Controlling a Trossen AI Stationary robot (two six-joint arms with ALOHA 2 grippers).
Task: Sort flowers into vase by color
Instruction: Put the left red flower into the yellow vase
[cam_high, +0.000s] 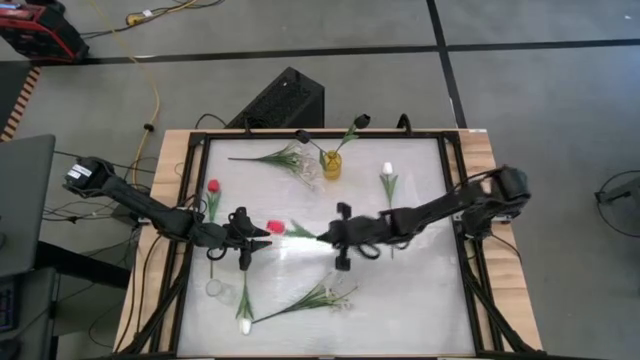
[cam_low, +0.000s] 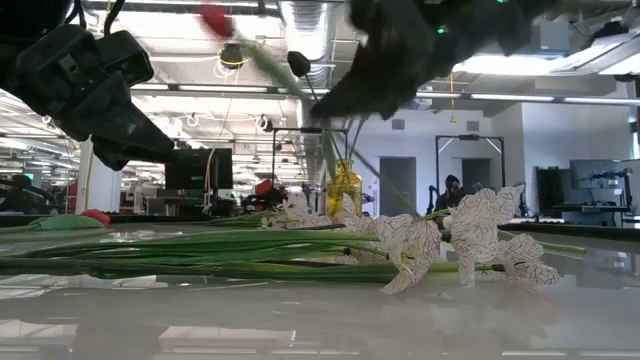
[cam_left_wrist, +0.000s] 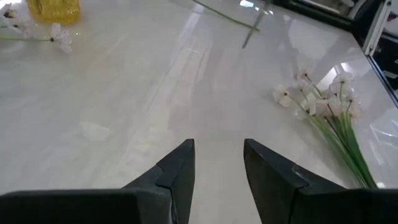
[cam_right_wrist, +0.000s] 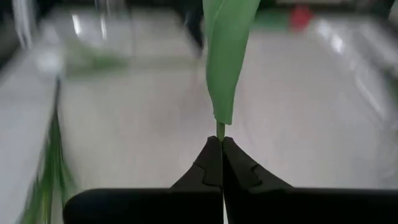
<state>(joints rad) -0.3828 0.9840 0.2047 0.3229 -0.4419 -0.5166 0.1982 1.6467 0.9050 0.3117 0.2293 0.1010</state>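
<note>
the right pincer (cam_right_wrist: 221, 144) is pressed together on the thin green stem of a red tulip (cam_high: 276, 227), pinching it just below a broad leaf (cam_right_wrist: 227, 62). seen from above, that pincer sits near the middle of the bench (cam_high: 420, 300), and the flower runs from it toward the left pincer (cam_high: 254, 240), its bud close to that pincer's tips. in the low view the red bud is lifted high off the surface. the left pincer stands spread and empty, hovering over bare bench.

other flowers lie about: a second red tulip (cam_high: 213, 187) near the left edge, a white tulip (cam_high: 387, 170) toward the right, another white tulip (cam_high: 245, 324) by the front edge beside a spray of tiny white blossoms (cam_high: 335, 295), and one more spray (cam_high: 290, 158) near the back. a yellow vase (cam_high: 332, 166) stands by the back edge with dark-headed stems in it; a clear vase (cam_high: 309, 172) appears to lie near the front left.

the tulip looks light, with a slim, springy stem that probably bends and swings under the bud's weight. a hold low on the stem gives little control of the head, so the bud may droop or twist. the smooth stem could slip through tight fingers; gripping nearer the middle would likely steady it for threading into a vase mouth.
</note>
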